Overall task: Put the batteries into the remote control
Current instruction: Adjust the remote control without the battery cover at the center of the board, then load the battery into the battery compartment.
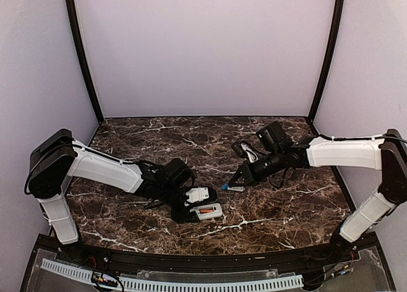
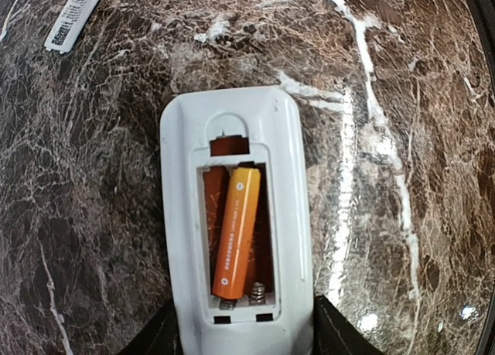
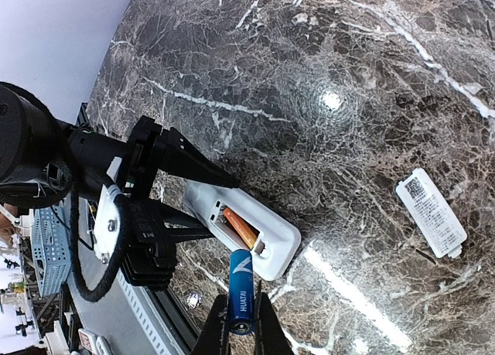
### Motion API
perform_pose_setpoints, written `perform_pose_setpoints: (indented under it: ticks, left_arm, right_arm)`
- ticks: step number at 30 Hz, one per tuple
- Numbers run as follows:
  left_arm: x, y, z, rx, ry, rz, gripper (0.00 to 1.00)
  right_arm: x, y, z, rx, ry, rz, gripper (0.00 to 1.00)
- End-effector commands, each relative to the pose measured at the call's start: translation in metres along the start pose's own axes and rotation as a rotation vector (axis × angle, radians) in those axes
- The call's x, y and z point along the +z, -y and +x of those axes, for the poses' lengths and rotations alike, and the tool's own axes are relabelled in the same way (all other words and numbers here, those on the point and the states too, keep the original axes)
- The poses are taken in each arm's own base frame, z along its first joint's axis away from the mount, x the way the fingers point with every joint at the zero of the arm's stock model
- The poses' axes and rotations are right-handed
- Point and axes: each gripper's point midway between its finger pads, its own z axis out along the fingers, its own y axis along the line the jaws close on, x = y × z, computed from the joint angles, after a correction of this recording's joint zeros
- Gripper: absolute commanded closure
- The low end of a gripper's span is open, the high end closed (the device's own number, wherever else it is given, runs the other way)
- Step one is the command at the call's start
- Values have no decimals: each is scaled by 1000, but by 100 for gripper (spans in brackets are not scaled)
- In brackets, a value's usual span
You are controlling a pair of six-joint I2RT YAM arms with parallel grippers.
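The white remote control (image 2: pixel 179 216) lies back up on the marble with its compartment open. An orange battery (image 2: pixel 236 231) rests slanted inside, its lower end at the left contact, and the right spring (image 2: pixel 259 292) is bare. My left gripper (image 2: pixel 244 307) has a black finger against each long side of the remote's near end. In the right wrist view my right gripper (image 3: pixel 241 302) is shut on a blue battery (image 3: pixel 240 285), whose free end hovers just short of the remote (image 3: pixel 280 243). From above, the blue battery (image 1: pixel 225 186) hangs up and to the right of the remote (image 1: pixel 210 211).
A small flat white cover piece with a label (image 3: pixel 431 213) lies loose on the marble beyond the remote, also seen at the top left as the cover piece (image 2: pixel 73 15). Purple walls close in the table on three sides.
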Motion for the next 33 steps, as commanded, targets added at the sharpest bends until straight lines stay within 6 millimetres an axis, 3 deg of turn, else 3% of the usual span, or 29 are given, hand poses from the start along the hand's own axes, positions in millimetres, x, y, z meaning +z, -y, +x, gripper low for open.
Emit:
perform_pose_setpoints:
  ticks: [1,5,9,12,16,21,24,30,33]
  left_arm:
    - [2,1,13,-73,-30,-29,44]
    - [1,1,12,-93,-30,-31,39]
    - [-3,4,9,-100,-24,-37,23]
    - [-12,6,5,-104,-12,-38,18]
    - [-38,8,-16,-97,82,-48,13]
    - [-72,-4,-49,-83,229,-119,12]
    - [-76,-18,-45,-149,238,-130,13]
    - [-78,-57,-15,-388,230,-228,16]
    - [-80,-64,-10,-423,252,-273,16]
  right_arm:
    - [2,3,0,-25,5,-7,100]
    - [13,4,7,3,-19,-54,100]
    - [19,0,12,-9,-45,-91,100]
    - [28,-9,20,-29,-90,-140,100]
    - [44,-15,27,-58,-145,-156,100]
    - [55,-15,23,-103,-173,-127,100]
    - [64,-19,26,-142,-201,-120,100]
    - [78,-17,40,-156,-267,-111,100]
    - [82,-18,45,-171,-288,-111,100]
